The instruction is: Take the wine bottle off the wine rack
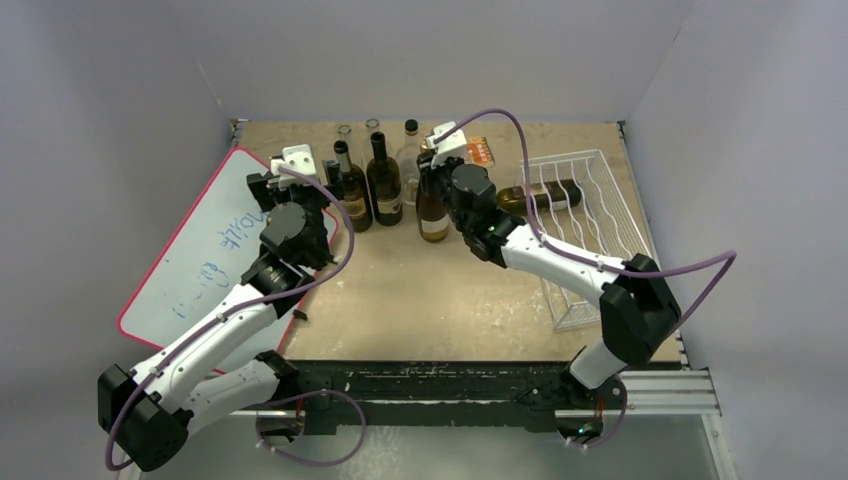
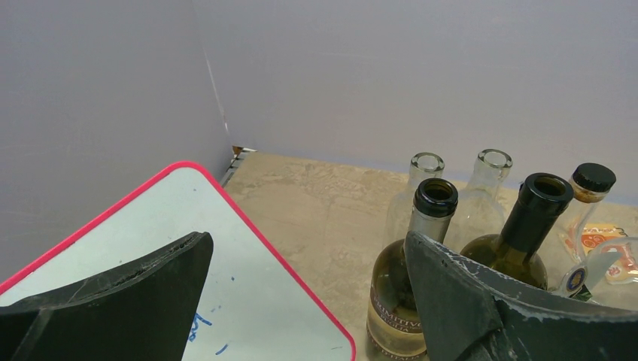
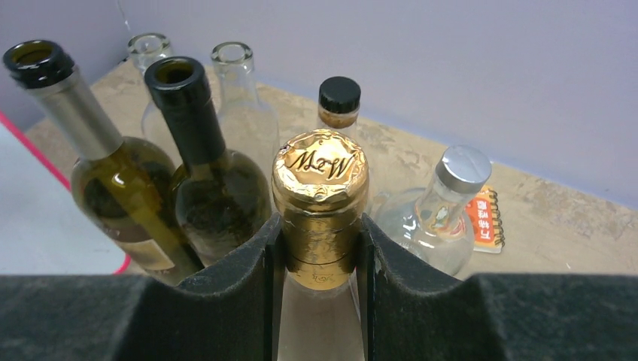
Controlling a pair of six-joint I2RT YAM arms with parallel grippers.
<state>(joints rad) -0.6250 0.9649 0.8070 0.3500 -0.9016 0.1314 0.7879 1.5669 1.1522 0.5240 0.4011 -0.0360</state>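
Wine bottle (image 1: pixel 433 222) upright, clear of rack (image 1: pixel 600 190), by far edge of tabletop (image 1: pixel 420 300); gold-foil neck clamped in right gripper (image 3: pixel 320 223). Whiteboard (image 1: pixel 200 260) along left edge. Rack at far right corner, second bottle (image 1: pixel 545 195) lying in it. Bottle group (image 1: pixel 375 185) at far edge, just left of held one. Left gripper (image 2: pixel 307 248) wide open, empty, over whiteboard's red rim.

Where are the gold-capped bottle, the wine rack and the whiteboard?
gold-capped bottle (image 3: pixel 320 197), right wrist view, on its foil neck.
wine rack (image 1: pixel 610 195), top view, on its bare wire floor.
whiteboard (image 1: pixel 200 262), top view, on its white face.
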